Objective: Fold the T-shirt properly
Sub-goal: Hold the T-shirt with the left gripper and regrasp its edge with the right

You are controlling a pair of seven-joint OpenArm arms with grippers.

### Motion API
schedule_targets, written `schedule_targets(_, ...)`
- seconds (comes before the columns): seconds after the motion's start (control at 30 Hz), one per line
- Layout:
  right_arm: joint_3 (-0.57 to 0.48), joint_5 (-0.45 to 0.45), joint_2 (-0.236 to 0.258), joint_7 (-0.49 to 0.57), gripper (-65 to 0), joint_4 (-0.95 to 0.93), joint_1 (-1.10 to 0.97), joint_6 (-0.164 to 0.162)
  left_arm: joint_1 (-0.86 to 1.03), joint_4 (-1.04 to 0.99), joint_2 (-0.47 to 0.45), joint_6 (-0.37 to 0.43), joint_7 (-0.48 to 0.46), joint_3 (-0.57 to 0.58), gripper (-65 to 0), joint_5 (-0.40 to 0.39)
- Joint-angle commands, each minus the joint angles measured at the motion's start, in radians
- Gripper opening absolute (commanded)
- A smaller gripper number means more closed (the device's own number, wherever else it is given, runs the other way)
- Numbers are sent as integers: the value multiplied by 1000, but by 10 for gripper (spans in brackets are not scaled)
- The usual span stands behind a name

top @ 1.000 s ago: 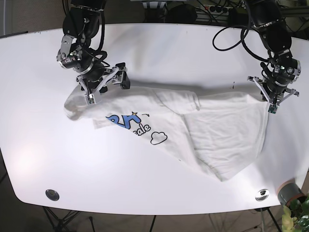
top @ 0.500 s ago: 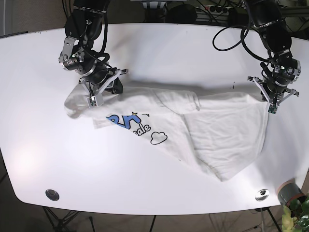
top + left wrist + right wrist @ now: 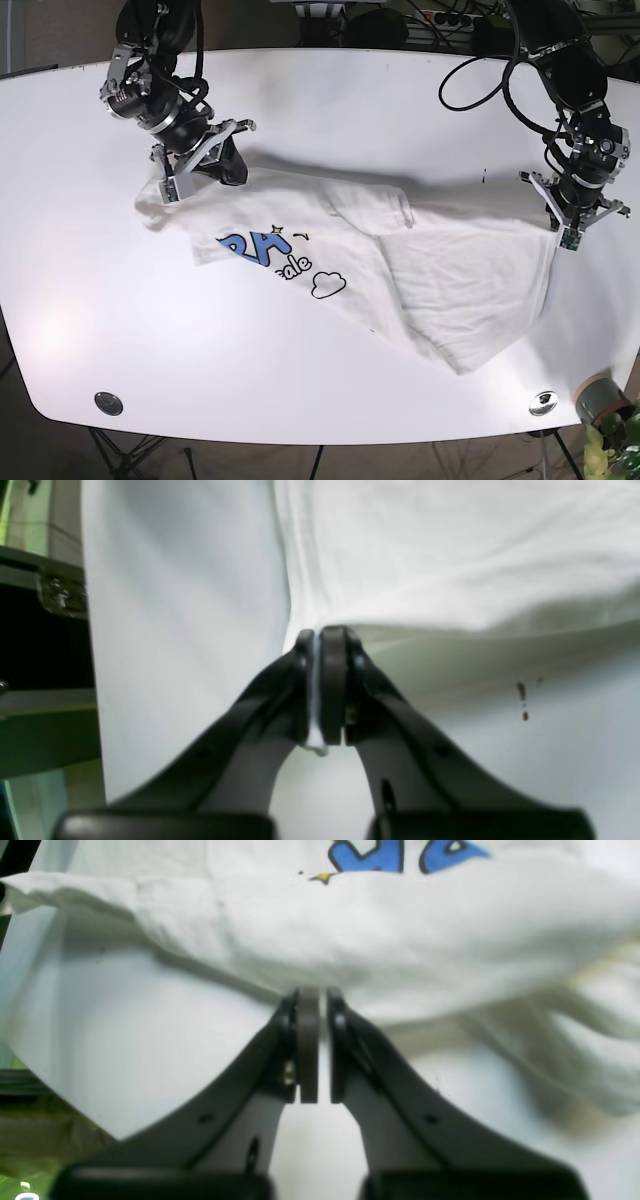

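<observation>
a white t-shirt (image 3: 400, 260) is seen from above, spread unevenly across the middle of a white table (image 3: 330, 110), running from the left of centre to short of the right edge of the frame. a blue printed logo with a small cloud outline (image 3: 325, 286) is visible on the left part of the cloth. the garment is rumpled, with one flap laid over another near the centre and a loose point hanging toward the lower right; no neat fold can be made out yet.

at the upper left of the overhead frame, the right gripper (image 3: 170, 190) is placed at the shirt's left edge. in its wrist view the right gripper (image 3: 316, 1005) is shown with its jaws nearly together, a thin gap left between them, and the tips set against the hem of the cloth; whether fabric is actually pinched cannot be told.

at the right side of the overhead frame, the left gripper (image 3: 566, 238) is placed at the shirt's right corner. in its wrist view the left gripper (image 3: 320, 645) is shown clamped, with a thin strip of white fabric caught between the jaws and the cloth drawn upward from that point.

the task is judged to be at an early stage: the shirt appears to be stretched out between the two arms, and flattening and all the folding are left to be done.
</observation>
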Motion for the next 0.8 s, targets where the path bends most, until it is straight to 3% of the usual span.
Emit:
schedule_targets(0.0, -1, 45, 13, 21, -631, 51, 9, 7, -10, 23, -18, 2, -12, -3, -650, -4)
schedule_targets(0.17, -2, 98, 62, 19, -629, 48, 21, 2, -5, 23, -18, 2, -12, -3, -650, -4)
schedule_targets(0.23, -2, 99, 63, 7, -606, 47, 26, -33, -5, 21, -18, 2, -12, -3, -650, -2)
schedule_targets(0.3, -4, 99, 63, 4, -537, 47, 20, -71, -4, 21, -19, 2, -12, -3, -650, -2)
schedule_targets(0.37, -2, 104, 60, 4, -428, 39, 9, -90, -2, 21, -19, 2, -12, -6, -650, -2)
schedule_targets(0.53, -1, 110, 56, 48, -233, -53, -11, -91, -2, 20, -18, 2, -12, -5, -650, -1)
schedule_targets(0.77, -2, 108, 37, 79, -219, -229, 37, -90, -2, 18, -18, 2, -12, -5, -650, -2)
